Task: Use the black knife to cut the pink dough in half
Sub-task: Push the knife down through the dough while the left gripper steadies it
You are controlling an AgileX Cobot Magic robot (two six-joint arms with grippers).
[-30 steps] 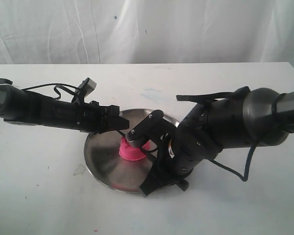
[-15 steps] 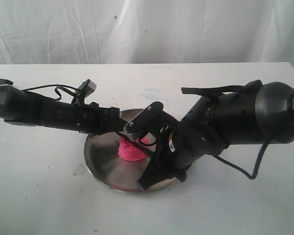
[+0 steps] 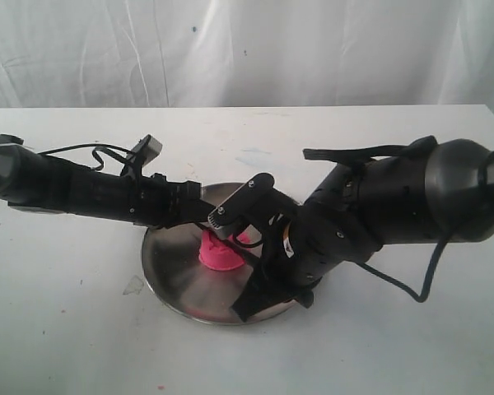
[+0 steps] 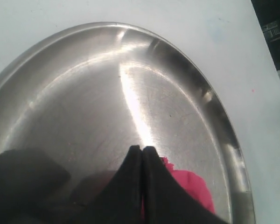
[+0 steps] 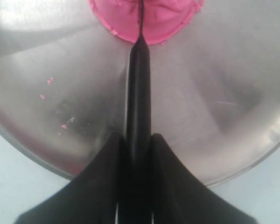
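Right gripper [image 5: 139, 142] clamps tight on the black knife [image 5: 139, 88], whose blade tip is sunk into the pink dough [image 5: 151, 18] on the steel plate [image 5: 233, 102]. Left gripper [image 4: 142, 153] has its jaws pressed together right at the dough, perhaps touching it; that's hard to see.

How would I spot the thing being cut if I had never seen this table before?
On the white table lies a shiny round metal plate. Near its middle sits the pink dough, a small soft lump. It is the only bright colour there, and the blade of the black knife runs into it.
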